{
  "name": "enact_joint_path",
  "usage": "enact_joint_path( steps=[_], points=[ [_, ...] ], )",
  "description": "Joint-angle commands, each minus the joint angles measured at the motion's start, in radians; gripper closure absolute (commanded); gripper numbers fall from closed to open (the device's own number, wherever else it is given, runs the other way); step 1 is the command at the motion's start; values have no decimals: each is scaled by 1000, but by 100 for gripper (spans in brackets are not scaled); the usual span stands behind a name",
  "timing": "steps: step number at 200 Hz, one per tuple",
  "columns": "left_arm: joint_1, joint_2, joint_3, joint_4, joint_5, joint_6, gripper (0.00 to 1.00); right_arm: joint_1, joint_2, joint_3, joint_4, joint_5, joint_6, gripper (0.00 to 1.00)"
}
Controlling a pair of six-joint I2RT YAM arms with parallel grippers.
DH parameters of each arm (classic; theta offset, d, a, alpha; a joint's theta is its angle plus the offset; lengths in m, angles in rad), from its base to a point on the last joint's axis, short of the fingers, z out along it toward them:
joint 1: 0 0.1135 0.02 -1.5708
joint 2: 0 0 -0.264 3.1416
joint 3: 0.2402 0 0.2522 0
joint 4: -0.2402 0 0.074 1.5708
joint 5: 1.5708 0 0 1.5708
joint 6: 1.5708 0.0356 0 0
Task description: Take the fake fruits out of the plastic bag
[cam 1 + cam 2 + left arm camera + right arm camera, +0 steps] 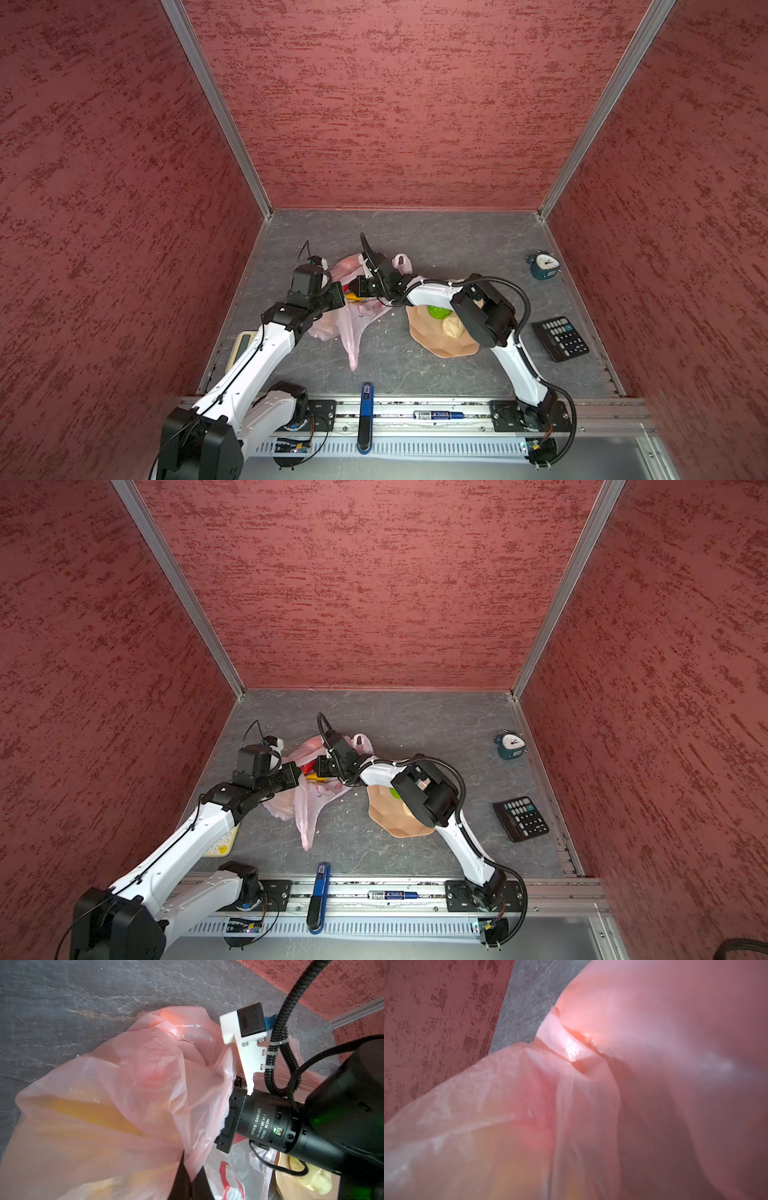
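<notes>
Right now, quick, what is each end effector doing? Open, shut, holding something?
Left end effector: shut, pinching the plastic bag.
Right end effector: reaching into the plastic bag, nearly shut; fingertips hidden, so cannot tell if it holds anything.

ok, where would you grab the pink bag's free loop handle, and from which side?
Pinch the loop handle across its strap, coming from the far right. It pokes out of the plastic bag beyond the right arm, with its hole showing; the arm blocks its near side. Probably flimsy, so close fully.
</notes>
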Motion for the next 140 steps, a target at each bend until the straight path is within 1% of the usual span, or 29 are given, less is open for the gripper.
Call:
enact_joint_path(
  steps=[1, 44, 75, 100, 122, 140],
  points=[
    [0, 17, 1, 44, 27, 40, 99, -15, -40, -21, 58, 38, 29, 81],
    [-7, 26, 2, 25, 22, 42, 99, -21, -26, -15, 82, 7, 40, 80],
    [-15, 16, -6, 22, 17, 39, 99, -21, -14, 13, 93, -66, 40, 66],
    [-21, 23, -6, 38, 18, 34, 99, -21, 5, 49, 74, -92, 40, 54],
    [-34, 33, -4, 68, 18, 24, 99, -20, 15, 67, 64, -98, 45, 47],
    [-53, 48, 1, 91, 14, 19, 99, -20, 23, 78, 68, -107, 57, 45]
  ],
)
